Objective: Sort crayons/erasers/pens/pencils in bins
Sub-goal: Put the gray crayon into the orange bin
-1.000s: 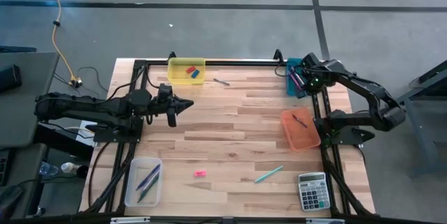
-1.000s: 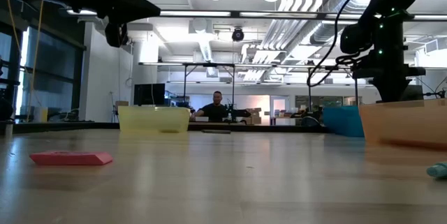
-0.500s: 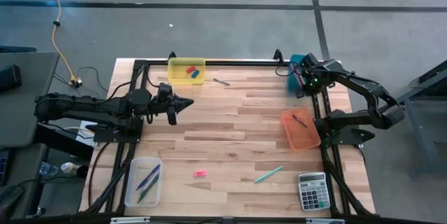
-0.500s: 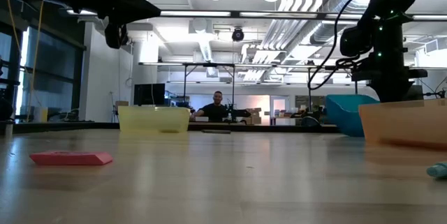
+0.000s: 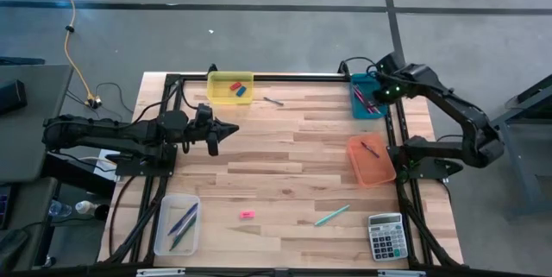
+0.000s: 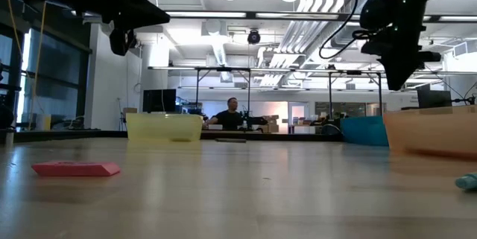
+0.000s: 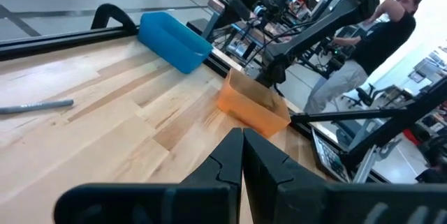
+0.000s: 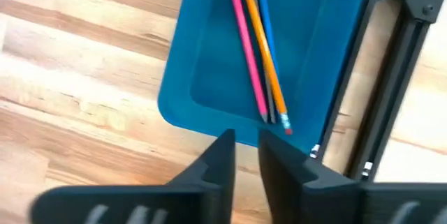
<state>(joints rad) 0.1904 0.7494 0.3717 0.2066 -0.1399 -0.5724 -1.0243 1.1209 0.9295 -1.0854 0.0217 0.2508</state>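
On the left of the bench point(image 5: 293, 156), the clear bin point(image 5: 177, 223) near the front edge already holds a few thin sticks. The left claw point(image 5: 231, 128) hangs over the boards with its fingers pressed together and nothing between them. If it swings towards the far edge it could clip the yellow bin point(image 5: 230, 86) just beyond it, where a blue and a red eraser lie.

Near the front middle, the pink eraser point(image 5: 247, 215) lies loose on the wood, well apart from every bin. It is short and flat, so a claw coming down slightly off-centre would likely push it along the boards rather than catch it. A grey pen point(image 5: 273, 101) near the yellow bin and a teal stick point(image 5: 331, 216) near the front also remain unsorted; both could roll if nudged.

To the right, the orange bin point(image 5: 371, 159) holds one stick. The right claw point(image 8: 243, 155) hovers above the teal bin point(image 5: 368, 96), fingers a narrow gap apart and apparently holding nothing, though that gap is hard to judge. The pencils point(image 8: 258, 49) lie inside. The bin is light and sits by the frame rail, so a low pass could catch its rim and tip or shift it.

The calculator point(image 5: 385, 236) sits at the front right corner, clear of the work.
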